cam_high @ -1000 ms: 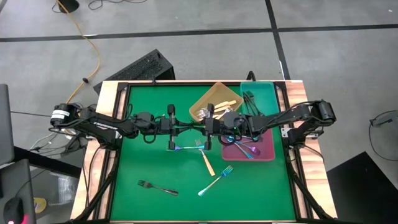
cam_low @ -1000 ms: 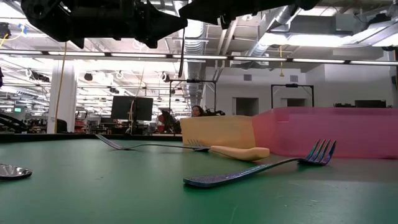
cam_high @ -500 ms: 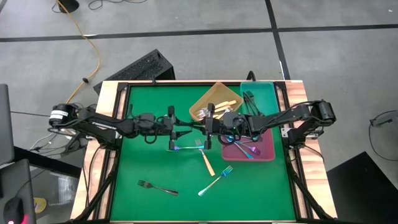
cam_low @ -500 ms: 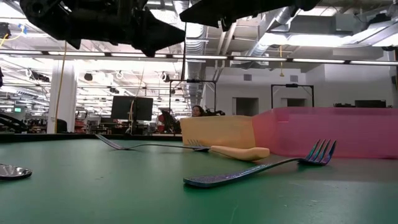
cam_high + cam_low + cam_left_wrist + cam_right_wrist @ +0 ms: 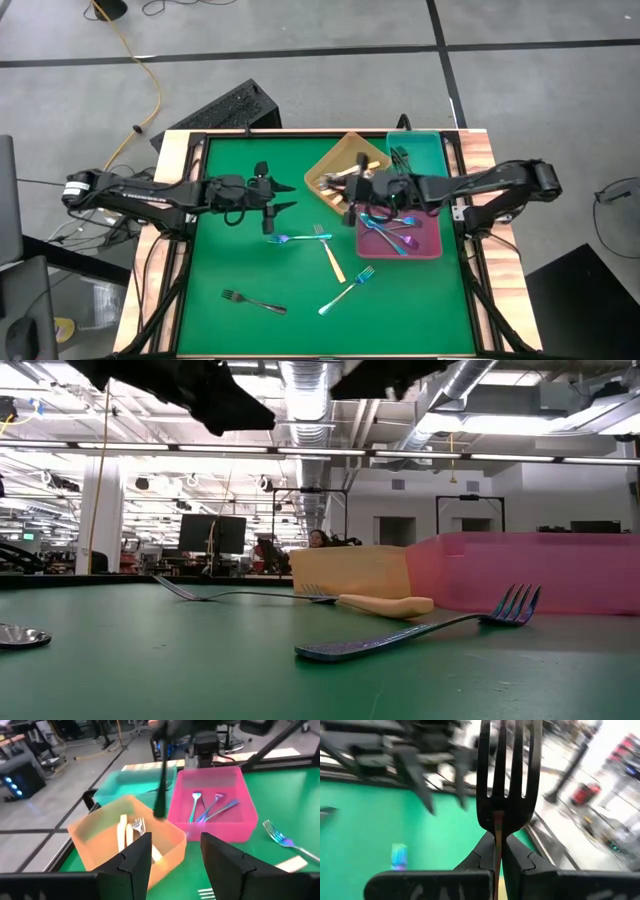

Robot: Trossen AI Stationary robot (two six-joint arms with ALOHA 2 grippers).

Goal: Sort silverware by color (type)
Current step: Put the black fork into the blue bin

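My right gripper (image 5: pixel 350 199) is shut on a black fork (image 5: pixel 506 775) above the near corner of the orange tray (image 5: pixel 345 163). The left wrist view shows that fork (image 5: pixel 161 780) as a dark, nearly upright bar in front of the trays. My left gripper (image 5: pixel 285 197) stands open and holds nothing, left of the right gripper, over the green mat. On the mat lie an iridescent fork (image 5: pixel 285 239), a cream-handled fork (image 5: pixel 331 256), a second iridescent fork (image 5: pixel 348 290) and a black fork (image 5: pixel 253 300). My right gripper pinches the black fork between its two fingers at the neck just below the tines (image 5: pixel 495 824). The fingers reach in from the table's right and lie across the fork. The fork is lifted clear of the mat and the trays, nearly upright.
The orange tray holds cream-handled forks (image 5: pixel 131 831). The pink tray (image 5: pixel 425 240) holds iridescent forks (image 5: pixel 207 810). The teal tray (image 5: pixel 432 152) at the far right holds black forks. Wooden rails (image 5: pixel 170 150) frame the mat, with bare green at the near left.
My left gripper has opened, let go of the black fork and drawn back toward the table's left edge. My right gripper, still shut on the fork, has carried it a little toward the trays on the right.
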